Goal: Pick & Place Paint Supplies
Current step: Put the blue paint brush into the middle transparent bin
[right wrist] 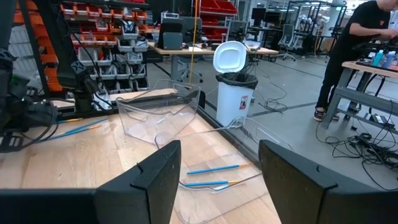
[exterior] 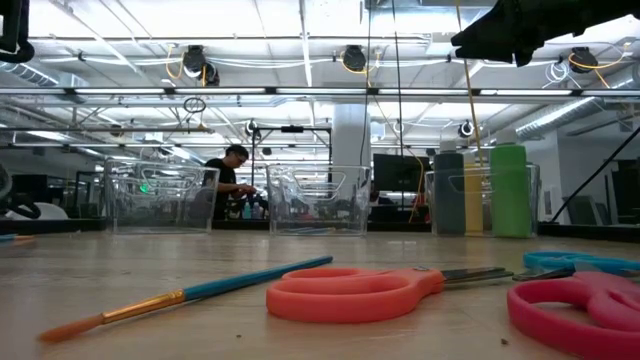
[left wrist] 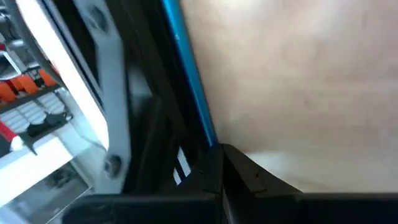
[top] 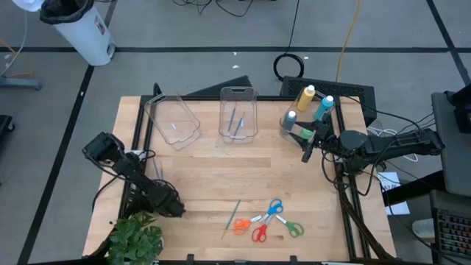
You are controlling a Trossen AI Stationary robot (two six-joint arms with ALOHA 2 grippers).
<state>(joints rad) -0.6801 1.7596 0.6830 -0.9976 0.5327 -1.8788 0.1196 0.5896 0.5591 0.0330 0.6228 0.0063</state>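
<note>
My left gripper (top: 175, 208) is low over the table's near left, shut on a thin blue-handled brush (left wrist: 189, 81). My right gripper (top: 306, 153) hangs open and level above the table's right side, holding nothing (right wrist: 221, 155). Scissors with blue (top: 274, 208), orange (top: 243, 225), red (top: 259, 234) and green (top: 292, 229) handles lie flat near the front edge, with another brush (top: 232, 216) beside them. Paint bottles (top: 305, 98) stand in the far right clear bin. Two brushes (right wrist: 211, 169) lie in the middle bin (top: 238, 114). My left gripper pinches the blue handle (left wrist: 210, 138) of the brush between its two shut fingers, slanting down at it. The handle runs straight out from the fingertips, along their line. Whether the brush is clear of the table, I cannot tell.
A tilted clear bin (top: 173, 121) sits at the far left. A green leafy plant (top: 136, 239) stands at the near left corner beside my left arm. Bare wood spans the table's middle (top: 235, 173). A person stands at a bench in the room behind (exterior: 228, 180).
</note>
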